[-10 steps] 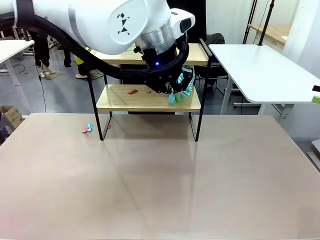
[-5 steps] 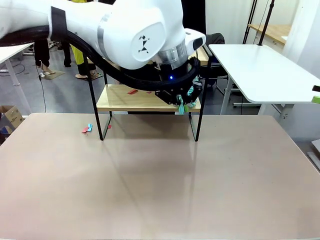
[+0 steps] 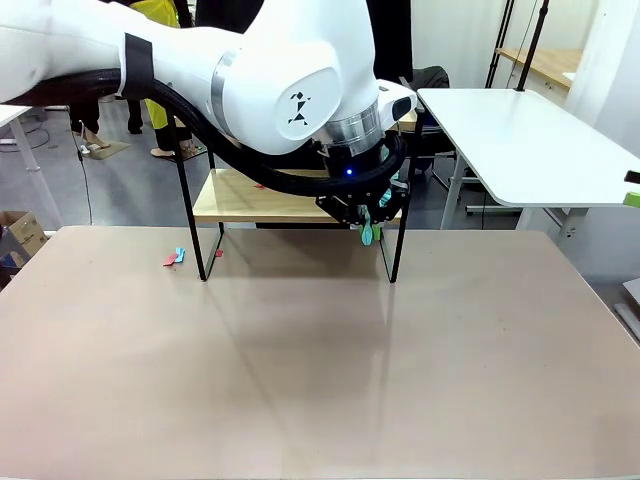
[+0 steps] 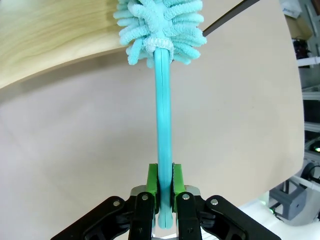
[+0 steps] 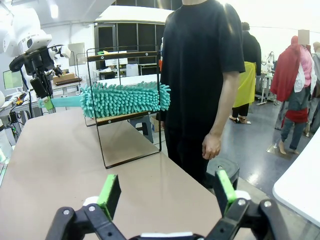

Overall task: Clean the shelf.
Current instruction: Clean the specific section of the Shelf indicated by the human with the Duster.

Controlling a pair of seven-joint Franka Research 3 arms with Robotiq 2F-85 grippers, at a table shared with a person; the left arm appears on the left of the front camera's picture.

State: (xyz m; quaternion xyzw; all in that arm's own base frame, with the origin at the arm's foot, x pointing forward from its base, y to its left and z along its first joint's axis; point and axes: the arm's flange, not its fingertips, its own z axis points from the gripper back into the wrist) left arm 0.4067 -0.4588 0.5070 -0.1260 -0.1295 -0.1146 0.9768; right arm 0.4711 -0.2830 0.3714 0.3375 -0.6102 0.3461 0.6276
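The shelf (image 3: 240,206) stands at the far middle of the table, a black frame with two wooden boards. My left gripper (image 3: 366,218) hangs at its front right corner, shut on the teal handle (image 4: 164,145) of a fluffy teal duster (image 4: 160,24). In the right wrist view the duster head (image 5: 125,99) lies along the lower board (image 5: 122,117), and the left gripper (image 5: 45,103) holds its handle end. A small red scrap (image 3: 258,184) lies on the lower board. My right gripper (image 5: 167,192) is open with nothing between its fingers, well off from the shelf.
Red and teal scraps (image 3: 175,257) lie on the table left of the shelf's front left leg. A person in a black shirt (image 5: 200,75) stands beside the table near the shelf. A white table (image 3: 520,140) stands at the far right.
My left arm has moved down and a little to the right, drawing the duster along the lower board. The duster head is now behind the arm in the front view.
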